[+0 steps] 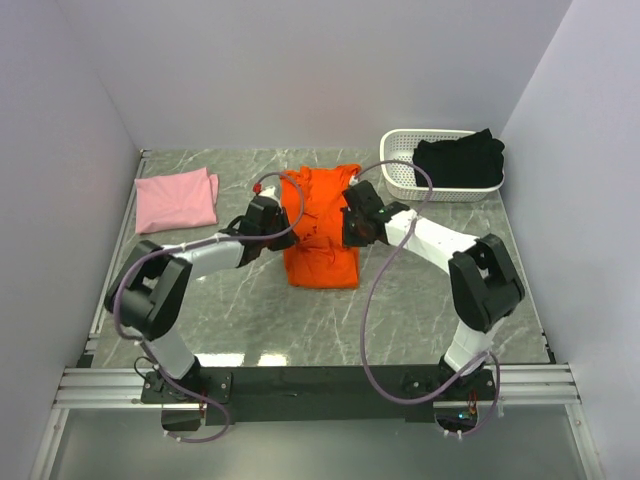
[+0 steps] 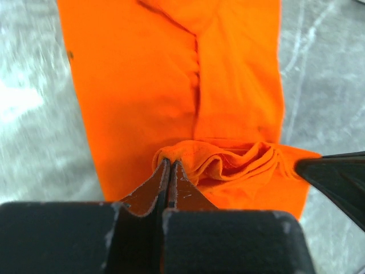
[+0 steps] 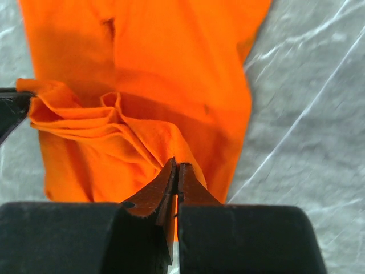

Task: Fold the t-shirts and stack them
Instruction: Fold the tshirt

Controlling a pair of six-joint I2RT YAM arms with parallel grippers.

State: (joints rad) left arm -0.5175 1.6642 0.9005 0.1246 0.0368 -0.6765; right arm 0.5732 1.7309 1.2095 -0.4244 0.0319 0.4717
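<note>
1. My left gripper (image 2: 170, 166) and right gripper (image 3: 175, 166) are both closed on the orange t-shirt (image 1: 322, 250), at mid-table.
2. My pinches are thin; the bunched cloth may slip out, making the fold crooked.

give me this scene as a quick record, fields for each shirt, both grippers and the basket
orange t-shirt: middle of the table, long and narrow, cloth bunched across its middle
pink t-shirt: folded flat, far left of the table, nothing holding it
black t-shirt: heaped in the basket, not folded
white basket: far right corner of the table
left gripper: shut on a bunched fold of the orange t-shirt
right gripper: shut on the same bunched cloth, opposite side
stack: none yet, the three shirts lie apart
</note>
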